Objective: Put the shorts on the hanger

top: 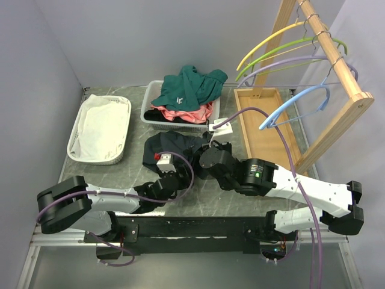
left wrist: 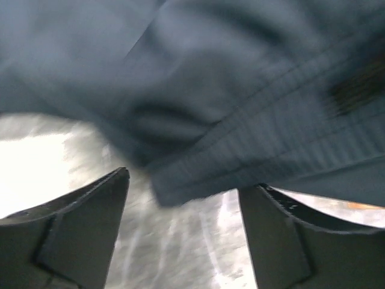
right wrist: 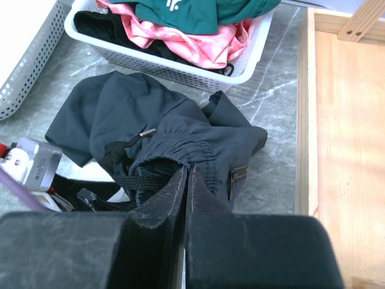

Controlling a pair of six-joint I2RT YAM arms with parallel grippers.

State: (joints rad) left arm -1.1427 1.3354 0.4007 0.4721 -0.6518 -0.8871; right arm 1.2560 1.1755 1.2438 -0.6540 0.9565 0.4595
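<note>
The dark navy shorts [top: 168,146] lie bunched on the grey table in front of the laundry basket. In the right wrist view [right wrist: 150,120] their elastic waistband and black drawstring show. My right gripper [right wrist: 188,170] is shut on the waistband edge; in the top view it [top: 198,149] sits at the right side of the shorts. My left gripper [left wrist: 187,183] is open, its fingers [left wrist: 108,198] low over the table with the shorts' hem [left wrist: 198,174] hanging just in front of them; in the top view it [top: 165,164] is at the near edge of the shorts. The light-blue hanger [top: 301,101] hangs on the wooden rack at the right.
A white basket [top: 150,112] holding a teal garment [top: 192,87] and a pink one stands behind the shorts. A white lined bin [top: 99,129] is at the left. The wooden rack's tray [top: 264,123] is at the right, with yellow, green and lavender hangers [top: 283,60] above it.
</note>
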